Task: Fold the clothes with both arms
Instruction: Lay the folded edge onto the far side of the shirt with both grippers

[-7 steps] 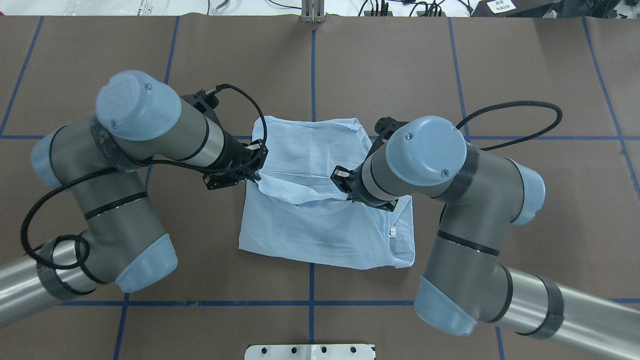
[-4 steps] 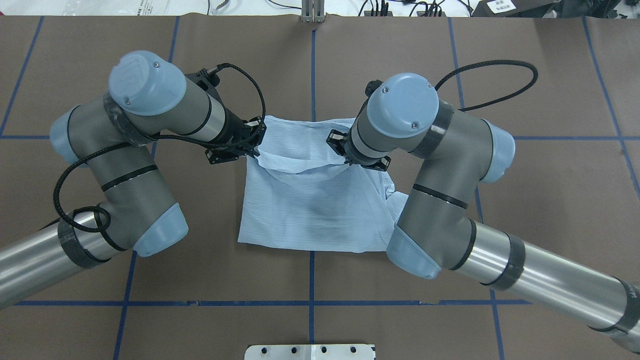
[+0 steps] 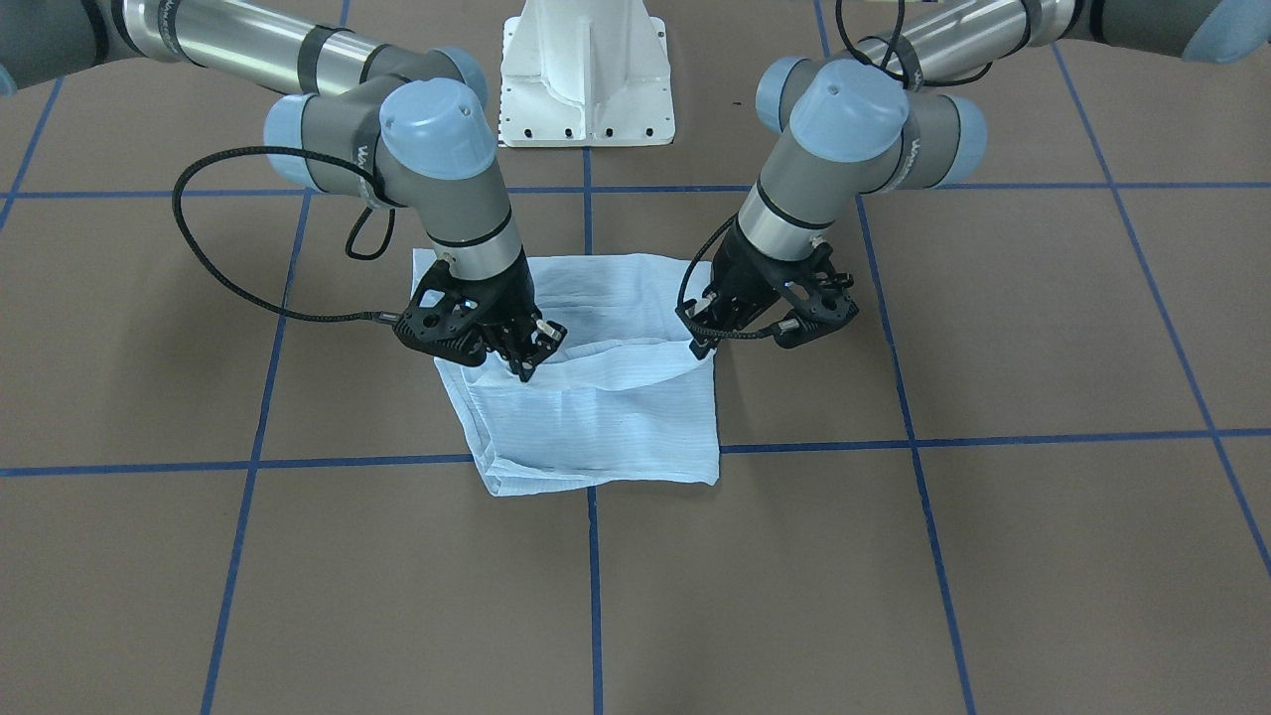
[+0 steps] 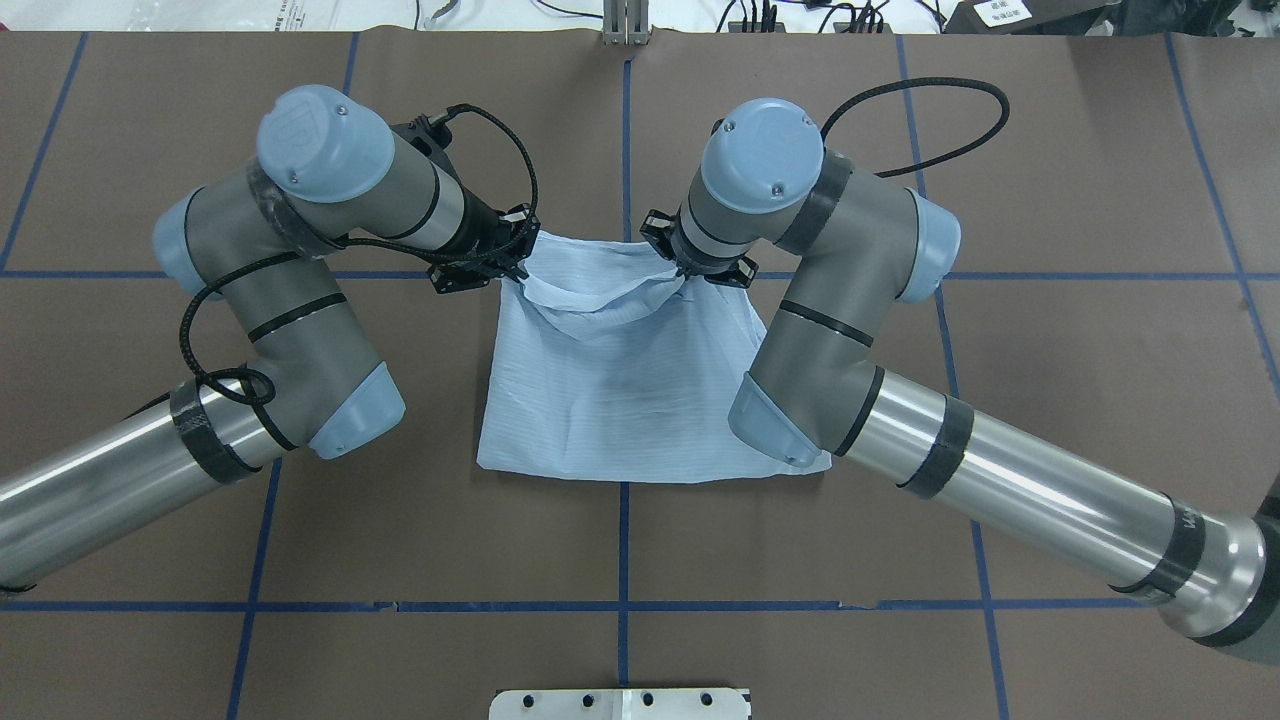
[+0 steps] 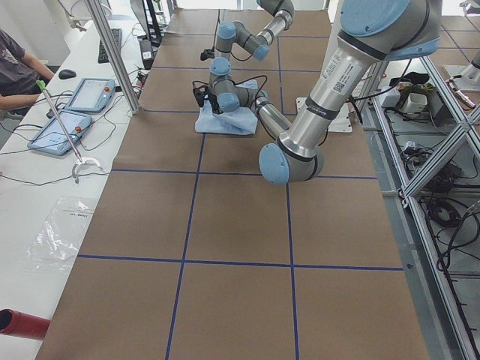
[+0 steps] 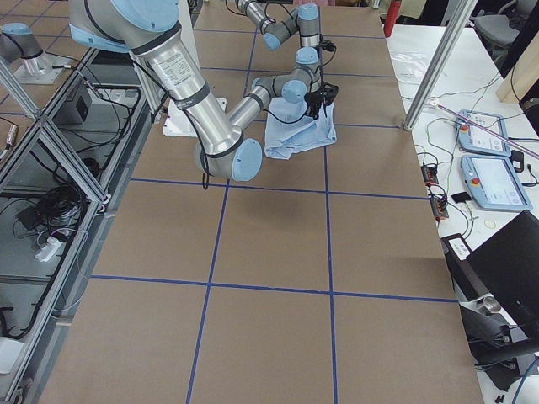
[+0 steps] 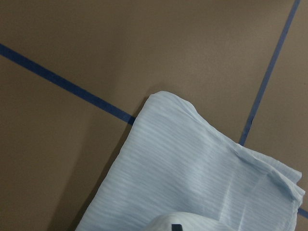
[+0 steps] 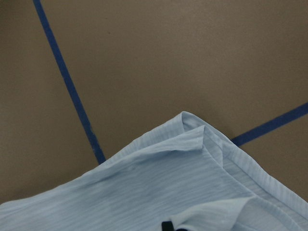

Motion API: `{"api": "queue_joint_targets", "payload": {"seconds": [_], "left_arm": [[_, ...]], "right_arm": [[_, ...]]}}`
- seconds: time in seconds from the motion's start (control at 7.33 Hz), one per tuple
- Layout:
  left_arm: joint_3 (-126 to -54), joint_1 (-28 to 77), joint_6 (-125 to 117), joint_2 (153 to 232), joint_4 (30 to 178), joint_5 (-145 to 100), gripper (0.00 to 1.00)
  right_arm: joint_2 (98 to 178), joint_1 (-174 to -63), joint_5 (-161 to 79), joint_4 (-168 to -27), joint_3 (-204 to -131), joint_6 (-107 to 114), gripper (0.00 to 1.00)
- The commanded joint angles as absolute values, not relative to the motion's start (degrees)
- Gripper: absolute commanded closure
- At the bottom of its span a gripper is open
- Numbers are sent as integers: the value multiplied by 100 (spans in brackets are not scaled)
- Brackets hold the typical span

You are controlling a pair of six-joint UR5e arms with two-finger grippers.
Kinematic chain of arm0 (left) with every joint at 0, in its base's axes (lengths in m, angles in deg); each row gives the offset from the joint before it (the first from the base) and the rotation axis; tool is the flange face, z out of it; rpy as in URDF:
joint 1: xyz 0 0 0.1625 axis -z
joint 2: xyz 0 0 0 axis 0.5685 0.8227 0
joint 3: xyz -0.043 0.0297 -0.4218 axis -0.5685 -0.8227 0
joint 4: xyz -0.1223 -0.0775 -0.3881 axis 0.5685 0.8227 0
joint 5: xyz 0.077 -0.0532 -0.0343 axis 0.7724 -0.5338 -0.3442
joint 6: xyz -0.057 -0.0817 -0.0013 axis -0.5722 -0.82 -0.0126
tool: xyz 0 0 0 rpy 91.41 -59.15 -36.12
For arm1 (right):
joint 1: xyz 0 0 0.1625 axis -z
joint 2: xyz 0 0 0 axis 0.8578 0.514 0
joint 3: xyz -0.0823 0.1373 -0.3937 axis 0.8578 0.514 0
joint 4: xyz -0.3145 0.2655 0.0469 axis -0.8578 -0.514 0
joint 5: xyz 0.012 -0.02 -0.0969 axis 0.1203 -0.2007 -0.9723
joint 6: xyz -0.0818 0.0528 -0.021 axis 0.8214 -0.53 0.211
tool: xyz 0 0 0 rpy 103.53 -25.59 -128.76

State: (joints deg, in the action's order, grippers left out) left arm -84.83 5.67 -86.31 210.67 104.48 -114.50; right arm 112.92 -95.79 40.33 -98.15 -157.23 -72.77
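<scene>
Shirt [image 4: 620, 400], pale blue and finely striped, lies as a rough folded rectangle in the middle of the brown bench [image 4: 1050, 350], over a crossing of the blue tape lines [image 4: 622, 560]. Both claws stand at its far edge, the side away from the robot's base. The left claw [image 4: 512, 272] is clenched on the left end of a raised top layer. The right claw [image 4: 684, 274] is clenched on that layer's right end. Between them the held cloth sags in a shallow curve above the layers that rest flat. The near edge of the shirt lies on the bench, well apart from both claws and partly under the right arm's elbow in the overhead view. Each wrist view looks down past the pinched cloth onto a flat corner of the shirt beside a tape line.
</scene>
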Motion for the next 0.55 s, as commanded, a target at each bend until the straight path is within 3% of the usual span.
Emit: {"api": "queue_joint_targets", "payload": {"seconds": [0.0, 0.41], "left_arm": [[-8114, 639, -8632, 21125, 10812, -11450, 100], [-7702, 710, -8641, 21160, 11241, -11432, 100]], "right_arm": [[10919, -9694, 4080, -9504, -15009, -7261, 100], [10918, -9783, 4151, -9334, -14786, -7252, 100]]}}
